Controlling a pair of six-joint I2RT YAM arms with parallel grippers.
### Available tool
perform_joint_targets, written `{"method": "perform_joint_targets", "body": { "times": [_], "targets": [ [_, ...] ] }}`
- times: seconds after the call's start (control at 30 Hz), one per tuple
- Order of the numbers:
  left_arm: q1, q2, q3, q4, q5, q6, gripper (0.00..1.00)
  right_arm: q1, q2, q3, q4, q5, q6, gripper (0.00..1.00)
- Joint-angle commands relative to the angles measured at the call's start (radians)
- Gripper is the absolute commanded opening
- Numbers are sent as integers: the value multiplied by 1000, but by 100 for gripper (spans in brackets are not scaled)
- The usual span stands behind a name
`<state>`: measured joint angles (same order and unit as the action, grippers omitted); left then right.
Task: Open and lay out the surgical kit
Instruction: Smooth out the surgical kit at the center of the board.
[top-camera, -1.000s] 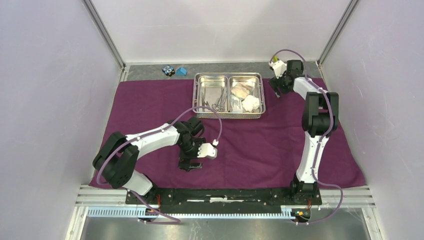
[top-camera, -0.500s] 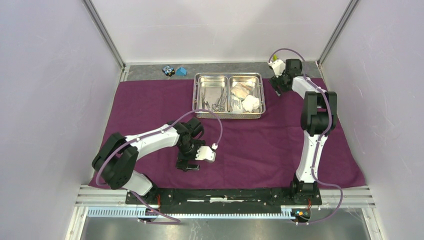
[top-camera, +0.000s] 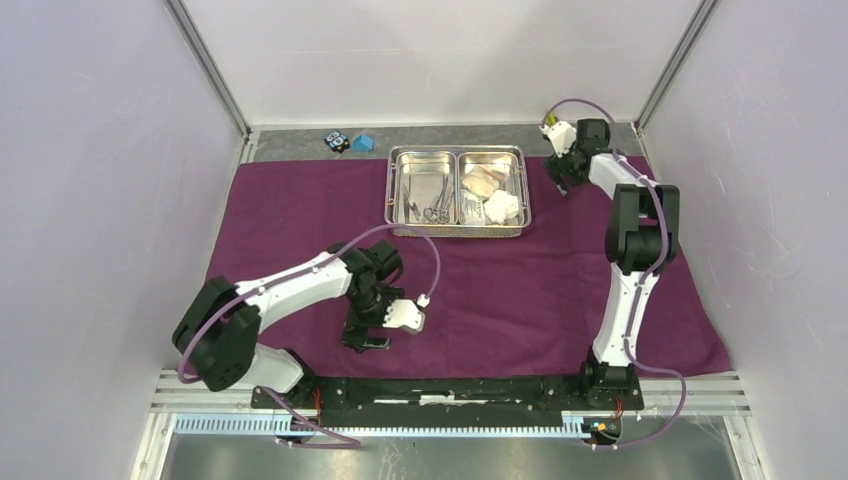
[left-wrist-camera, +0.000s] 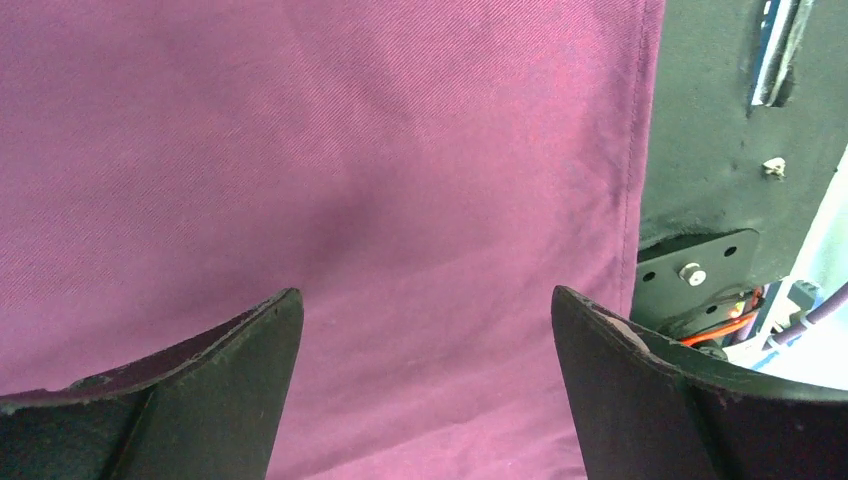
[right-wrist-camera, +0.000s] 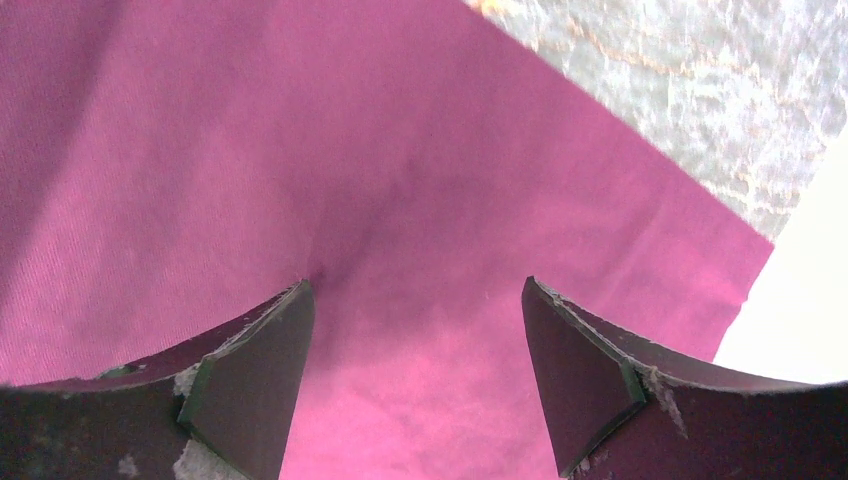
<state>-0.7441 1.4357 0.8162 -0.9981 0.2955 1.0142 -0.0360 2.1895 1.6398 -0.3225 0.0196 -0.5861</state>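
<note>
The purple cloth wrap (top-camera: 500, 290) lies spread flat over the table. At its back middle stands the steel tray (top-camera: 456, 150). Its left compartment holds slim forceps (top-camera: 437, 207); the right one holds white gauze wads (top-camera: 503, 206) and a white packet (top-camera: 473, 208). My left gripper (top-camera: 365, 338) hangs open low over the cloth's near edge, with only purple cloth (left-wrist-camera: 400, 150) between its fingers. My right gripper (top-camera: 556, 180) stands open over the cloth's back right corner, beside the tray, with nothing in it. In the right wrist view the cloth corner (right-wrist-camera: 700, 250) meets grey table.
A small blue block (top-camera: 363, 142) and a black-and-blue object (top-camera: 337, 141) sit on the grey strip behind the cloth. The black arm mounting plate (left-wrist-camera: 720, 150) runs just past the cloth's near hem. Walls close in on the left, right and back.
My left gripper has drawn back toward the near edge and a little left, staying open. The right gripper has barely shifted by the back right corner.
</note>
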Motion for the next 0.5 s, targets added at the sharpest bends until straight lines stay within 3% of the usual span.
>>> {"method": "perform_joint_targets", "body": {
  "times": [0.0,0.23,0.47],
  "targets": [
    [69,-97,101,-62,45,-48,100,-61,-145,-49,-32,-17,-20,83],
    [294,-99,193,26,10,-121,100,-127,-326,-255,-78,-103,-102,83],
    [655,21,279,100,22,-198,100,-175,-514,-547,-114,-82,-253,83]
  ]
}}
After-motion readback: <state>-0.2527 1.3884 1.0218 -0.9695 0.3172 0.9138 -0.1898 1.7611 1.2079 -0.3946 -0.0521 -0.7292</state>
